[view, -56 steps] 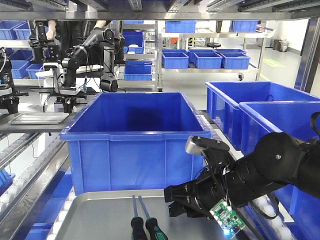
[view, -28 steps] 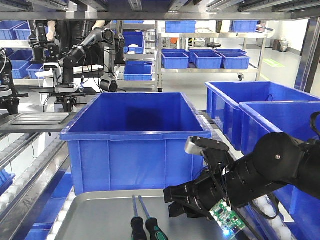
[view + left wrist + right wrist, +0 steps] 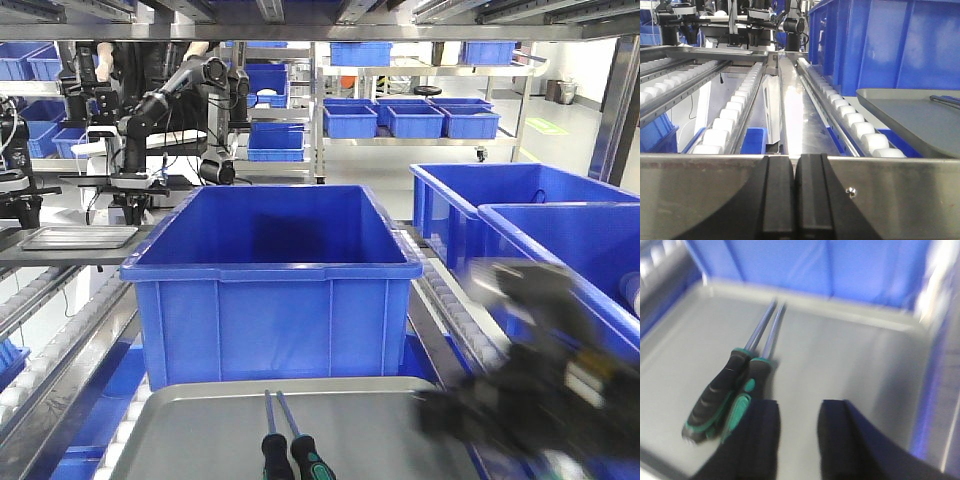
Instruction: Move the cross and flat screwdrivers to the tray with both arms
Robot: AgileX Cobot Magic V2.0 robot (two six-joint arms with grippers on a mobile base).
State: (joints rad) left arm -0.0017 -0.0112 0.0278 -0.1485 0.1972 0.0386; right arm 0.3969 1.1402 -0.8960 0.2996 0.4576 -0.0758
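Note:
Two screwdrivers (image 3: 752,345) lie side by side on the grey tray (image 3: 850,355), black-and-green handles toward me, shafts pointing at the blue bin. In the front view the screwdrivers (image 3: 285,430) rest at the near middle of the tray (image 3: 190,430). My right gripper (image 3: 797,407) hovers open and empty just right of the handles, above bare tray. The right arm (image 3: 545,400) is a dark motion blur at the tray's right side. My left gripper (image 3: 795,195) is shut with nothing in it, low beside the tray's (image 3: 900,110) left rim.
A deep blue bin (image 3: 270,270) stands directly behind the tray. More blue bins (image 3: 520,215) sit to the right. White roller conveyor tracks (image 3: 735,110) run forward on the left. Another robot's arms (image 3: 150,110) work at a far bench.
The right arm has swung quickly to the right and back from the screwdrivers, and is now blurred. Both screwdrivers lie where they were.

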